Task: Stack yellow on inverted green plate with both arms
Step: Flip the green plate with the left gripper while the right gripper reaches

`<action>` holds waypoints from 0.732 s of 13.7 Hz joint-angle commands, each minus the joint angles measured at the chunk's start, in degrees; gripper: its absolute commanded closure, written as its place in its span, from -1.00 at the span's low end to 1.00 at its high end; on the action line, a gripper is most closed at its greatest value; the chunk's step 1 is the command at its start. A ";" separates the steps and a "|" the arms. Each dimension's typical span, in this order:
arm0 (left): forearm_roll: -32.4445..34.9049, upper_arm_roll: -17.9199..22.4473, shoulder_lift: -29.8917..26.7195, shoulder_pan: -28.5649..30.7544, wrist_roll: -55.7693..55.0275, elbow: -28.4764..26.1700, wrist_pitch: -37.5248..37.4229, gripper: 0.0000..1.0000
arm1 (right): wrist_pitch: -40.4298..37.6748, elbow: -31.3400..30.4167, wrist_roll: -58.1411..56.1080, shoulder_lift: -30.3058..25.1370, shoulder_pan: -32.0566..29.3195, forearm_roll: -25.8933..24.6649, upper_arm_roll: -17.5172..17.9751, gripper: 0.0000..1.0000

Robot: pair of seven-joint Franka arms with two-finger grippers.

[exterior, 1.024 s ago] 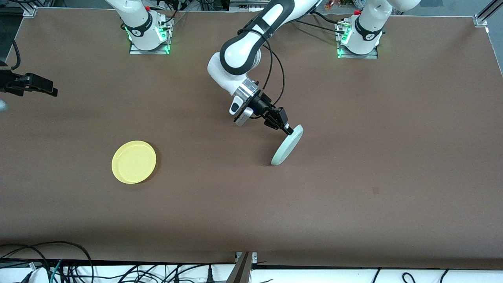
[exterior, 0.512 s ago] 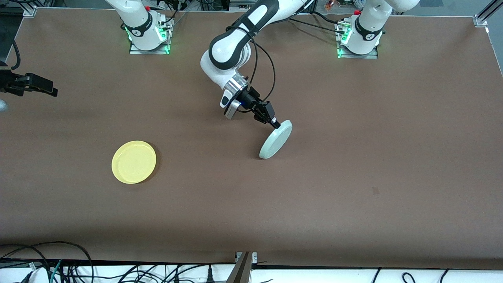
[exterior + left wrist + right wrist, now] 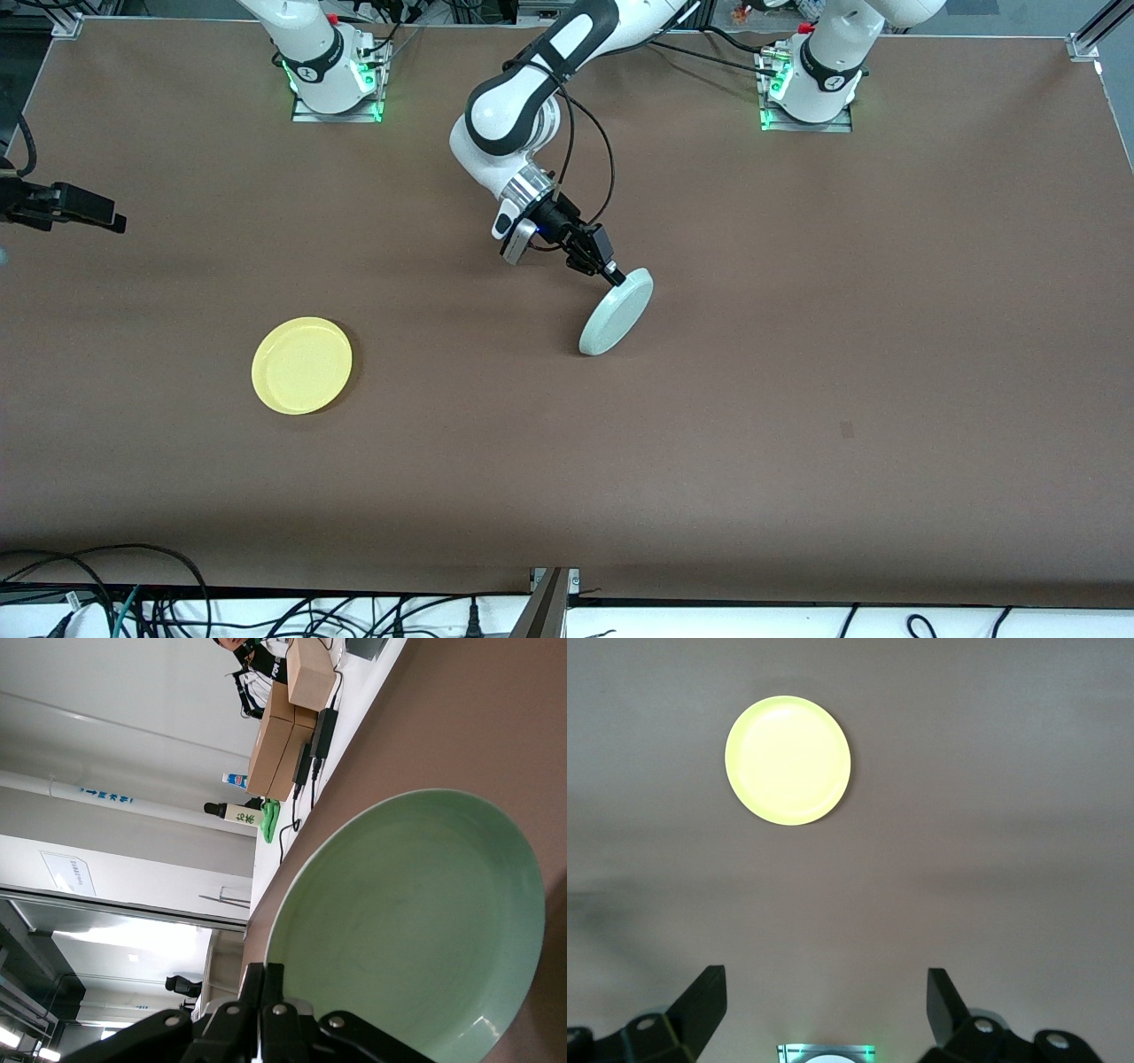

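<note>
The yellow plate (image 3: 301, 365) lies flat, rim up, toward the right arm's end of the table; the right wrist view shows it whole (image 3: 788, 759). The green plate (image 3: 616, 312) stands steeply tilted on its edge at mid-table, its lower edge on or just over the brown surface. My left gripper (image 3: 613, 276) is shut on its upper rim, and the left wrist view shows the plate's hollow face (image 3: 416, 921) right by the pinched fingers of the left gripper (image 3: 273, 979). My right gripper (image 3: 113, 221) hangs open and empty high over the right arm's end of the table, its fingers wide apart around the right gripper's midpoint (image 3: 824, 979).
Both arm bases (image 3: 335, 84) (image 3: 811, 89) with green lights stand along the table's far edge. Cables (image 3: 133, 602) and a metal bracket (image 3: 549, 602) run along the nearest edge. Cardboard boxes (image 3: 283, 726) and a bottle (image 3: 239, 813) stand off the table.
The left arm has carried the tilted green plate toward the right arm's end of the table, slowing in the last half second. The right gripper has shifted slightly. The yellow plate has not moved.
</note>
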 commanded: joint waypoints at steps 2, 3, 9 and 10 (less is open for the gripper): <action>1.58 0.52 2.65 -1.75 -1.02 2.31 -1.40 1.00 | 1.38 0.63 0.66 3.08 -0.38 -1.32 -0.04 -1.00; 1.50 0.52 2.74 -2.01 -1.02 2.39 -1.49 1.00 | 2.69 0.63 0.06 4.92 -0.73 -1.15 -0.21 -1.00; 1.14 0.25 2.74 -5.17 -0.58 2.66 -2.10 0.13 | 14.99 0.19 0.05 18.28 -1.17 -0.80 0.05 -1.00; 1.14 0.17 2.91 -6.75 -0.93 2.48 -2.97 -0.99 | 16.31 -0.16 0.05 19.78 -1.26 -0.54 0.14 -1.00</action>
